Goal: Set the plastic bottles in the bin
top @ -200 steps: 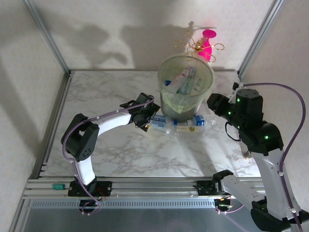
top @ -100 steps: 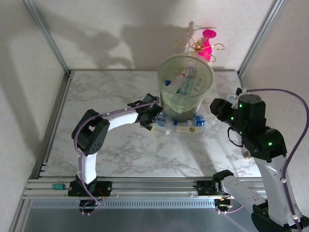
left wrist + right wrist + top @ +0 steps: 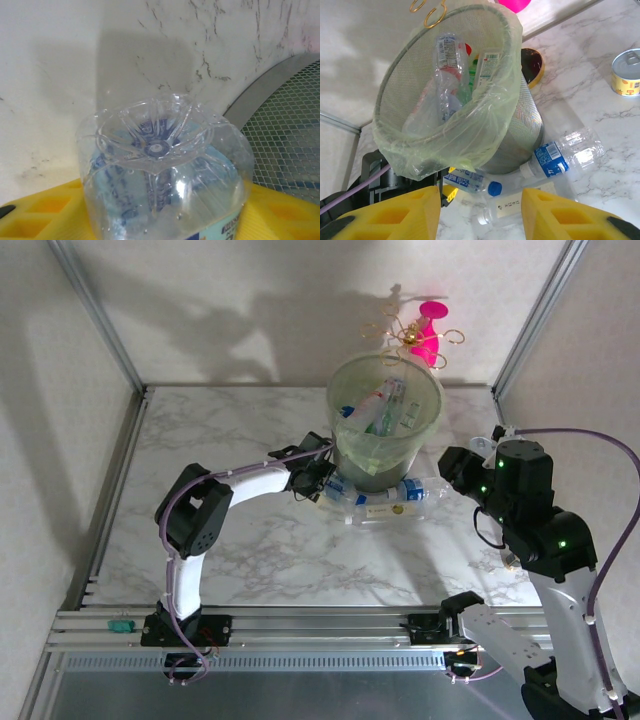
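Ines: Left arm has stretched further across the marble table (image 3: 240, 540) in the last second. The left gripper (image 3: 322, 483) has gone from wide open to closing in around a clear blue-labelled bottle (image 3: 160, 165).

Tomas: Is that a real hold?

Ines: Not yet, it is still closing. In the left wrist view the yellow fingers (image 3: 45, 210) lie against both flanks of the bottle, with its moulded base facing the camera. How hard they press cannot be told.

Tomas: Where does the bottle lie?

Ines: On its side on the table, at the front-left foot of the bin (image 3: 432, 390), well away from the walls. Two more bottles (image 3: 555, 157) lie along the front of the bin's foot. Several bottles already inside (image 3: 450, 65) stand on end in the yellowish-green liner.

Tomas: And the right gripper (image 3: 480, 210)?

Ines: It hangs to the right of the bin, fingers a little apart with nothing between them.

Tomas: How should the bottle handle?

Ines: It appears empty, so probably very light. The thin wall would likely dent under a hard squeeze, and the smooth plastic could slip or roll. The ribbed base end looks stiffest, so a grip across the body close to that end seems soundest. The lift must also clear the bin's flared rim.
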Motion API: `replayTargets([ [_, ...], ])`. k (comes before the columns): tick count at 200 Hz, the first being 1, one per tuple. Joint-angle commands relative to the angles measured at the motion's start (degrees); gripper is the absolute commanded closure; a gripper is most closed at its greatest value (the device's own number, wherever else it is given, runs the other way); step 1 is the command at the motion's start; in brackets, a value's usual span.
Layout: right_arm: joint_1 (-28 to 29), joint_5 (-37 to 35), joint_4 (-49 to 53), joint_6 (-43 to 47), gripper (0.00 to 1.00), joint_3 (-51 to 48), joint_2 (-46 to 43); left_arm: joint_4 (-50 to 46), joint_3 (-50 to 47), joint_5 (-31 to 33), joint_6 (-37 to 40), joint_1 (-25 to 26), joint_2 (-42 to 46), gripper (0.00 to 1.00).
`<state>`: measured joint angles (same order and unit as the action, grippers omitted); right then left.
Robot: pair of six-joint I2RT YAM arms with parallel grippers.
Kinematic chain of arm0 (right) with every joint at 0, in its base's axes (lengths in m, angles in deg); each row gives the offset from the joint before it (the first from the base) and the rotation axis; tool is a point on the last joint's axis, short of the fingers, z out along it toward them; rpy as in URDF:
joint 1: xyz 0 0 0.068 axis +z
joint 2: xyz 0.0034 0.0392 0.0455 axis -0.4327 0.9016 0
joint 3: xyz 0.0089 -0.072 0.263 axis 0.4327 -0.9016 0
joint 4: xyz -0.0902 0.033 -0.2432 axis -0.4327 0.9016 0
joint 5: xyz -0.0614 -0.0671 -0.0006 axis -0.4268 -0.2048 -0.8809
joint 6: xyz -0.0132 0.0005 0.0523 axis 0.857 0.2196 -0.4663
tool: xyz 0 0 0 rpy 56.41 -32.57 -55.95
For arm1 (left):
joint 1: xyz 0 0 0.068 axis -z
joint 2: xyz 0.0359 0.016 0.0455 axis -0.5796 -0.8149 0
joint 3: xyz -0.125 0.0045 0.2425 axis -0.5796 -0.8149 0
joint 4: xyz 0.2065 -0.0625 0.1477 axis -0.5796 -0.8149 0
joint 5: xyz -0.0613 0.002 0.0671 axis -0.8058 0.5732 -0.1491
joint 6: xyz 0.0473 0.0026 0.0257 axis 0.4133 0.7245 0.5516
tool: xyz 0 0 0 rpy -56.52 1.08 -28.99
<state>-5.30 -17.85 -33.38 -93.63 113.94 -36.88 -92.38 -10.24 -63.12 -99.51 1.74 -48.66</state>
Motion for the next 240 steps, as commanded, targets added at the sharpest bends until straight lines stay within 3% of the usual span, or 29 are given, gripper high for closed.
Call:
replayTargets([
  [1,-0.21,-1.13,0.62,-0.25,0.54,-0.46,-0.46,-5.74,-0.92,7.79,-17.81,0.1,1.26,0.43],
  [34,-0.18,-0.98,0.55,-0.13,0.54,-0.21,-0.31,-6.36,-1.34,8.94,-16.07,-0.58,2.58,0.49],
  [89,-0.19,0.37,-0.8,0.39,0.54,-0.54,0.65,-2.08,-11.21,9.92,-14.74,-3.72,10.92,0.53],
  [174,-0.21,1.64,-4.22,2.13,0.54,0.5,4.85,-3.96,-18.13,12.98,-4.75,-7.79,26.84,0.54],
  [207,-0.18,-2.26,-3.52,-0.12,0.48,3.52,8.26,-5.17,-20.24,14.98,-0.39,-8.64,33.74,0.55],
  [240,-0.13,1.07,-6.79,5.41,0.45,6.93,10.67,-6.15,-19.92,17.85,4.83,-8.87,40.77,0.59],
])
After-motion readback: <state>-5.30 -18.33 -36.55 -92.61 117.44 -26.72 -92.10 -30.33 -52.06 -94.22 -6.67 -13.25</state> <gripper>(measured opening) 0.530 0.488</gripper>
